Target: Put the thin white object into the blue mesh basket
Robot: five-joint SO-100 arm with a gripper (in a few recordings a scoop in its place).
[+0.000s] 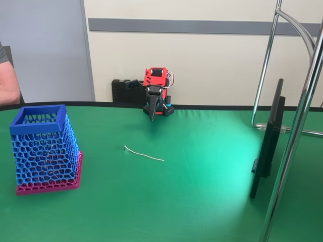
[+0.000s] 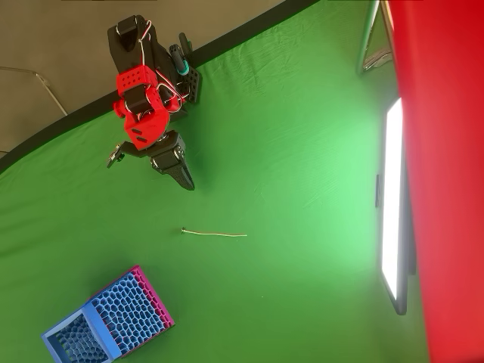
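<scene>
End effector (image 1: 152,117) closed, empty, above green table (image 1: 202,191)

- The table (image 1: 202,201) is covered in green cloth, matt, with faint creases seen in the overhead view.
- The blue mesh basket (image 1: 44,147) appears as matt plastic with an open honeycomb lattice.
- The arm (image 2: 144,113) is built of red and black matt plastic.
- The stand (image 1: 292,151) is of glossy chromed metal tube.
- The thin white object (image 1: 144,153) looks dull and off-white.

Red-and-black arm (image 1: 155,85) with white and red cables and a pointed black claw (image 2: 184,178).
</scene>
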